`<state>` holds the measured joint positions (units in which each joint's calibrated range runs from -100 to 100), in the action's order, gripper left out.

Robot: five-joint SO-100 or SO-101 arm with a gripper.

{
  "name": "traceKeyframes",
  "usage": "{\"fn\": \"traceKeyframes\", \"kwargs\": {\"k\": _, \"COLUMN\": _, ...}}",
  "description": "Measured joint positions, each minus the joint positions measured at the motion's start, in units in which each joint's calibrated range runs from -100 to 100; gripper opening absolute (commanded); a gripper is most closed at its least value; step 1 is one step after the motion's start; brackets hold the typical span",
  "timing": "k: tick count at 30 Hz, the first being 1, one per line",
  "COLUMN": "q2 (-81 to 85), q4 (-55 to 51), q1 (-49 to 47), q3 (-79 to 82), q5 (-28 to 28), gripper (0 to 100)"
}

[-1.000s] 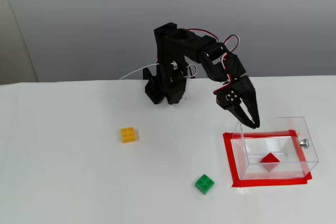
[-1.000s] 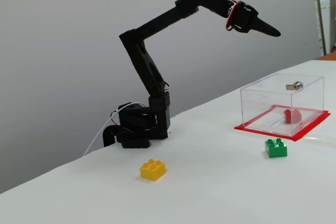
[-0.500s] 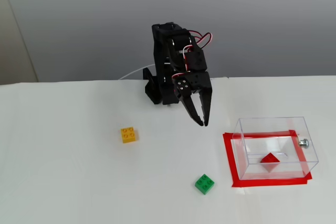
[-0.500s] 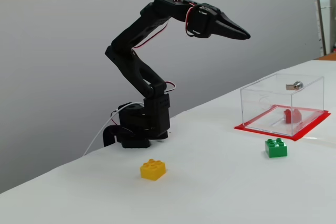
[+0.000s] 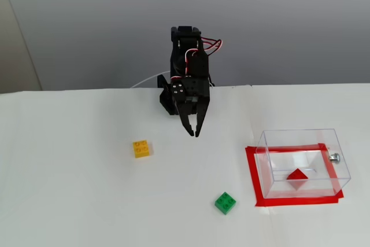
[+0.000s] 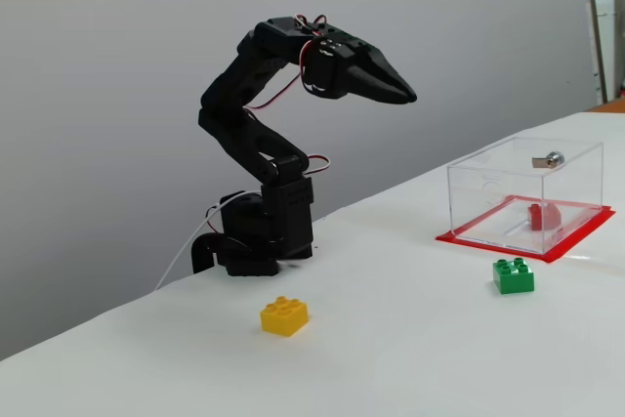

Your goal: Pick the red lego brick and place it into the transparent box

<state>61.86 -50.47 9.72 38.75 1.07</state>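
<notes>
A white table point(image 5: 75, 201) carried the arm's black base point(image 6: 249, 241) at the back. On it lay a yellow brick point(image 5: 141, 148), a green brick point(image 5: 225, 202) and a red tape outline point(image 5: 253, 177), where the transparent box point(image 5: 263, 143) stood.

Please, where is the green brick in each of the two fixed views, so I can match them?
A fixed view, from above: green brick at bottom centre, left of the box.
A fixed view, from the side: green brick at lower right, in front of the box.
Shared landmark: the red tape around the box.
</notes>
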Motion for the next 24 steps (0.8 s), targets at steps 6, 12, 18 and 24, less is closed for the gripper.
{"fn": "traceKeyframes", "kwargs": {"k": 6, "q2": 8.3, "q4": 0.0, "q1": 2.5, "q3": 11.7, "q5": 0.0, "gripper": 1}}
{"fn": "traceKeyframes", "kwargs": {"k": 12, "q2": 18.4, "q4": 0.0, "q1": 1.9, "q3": 22.9, "q5": 0.0, "gripper": 1}}
{"fn": "traceKeyframes", "kwargs": {"k": 18, "q2": 26.6, "q4": 0.0, "q1": -0.6, "q3": 31.8, "q5": 0.0, "gripper": 1}}
{"fn": "traceKeyframes", "kwargs": {"k": 24, "q2": 32.6, "q4": 0.1, "q1": -4.2, "q3": 38.3, "q5": 0.0, "gripper": 1}}
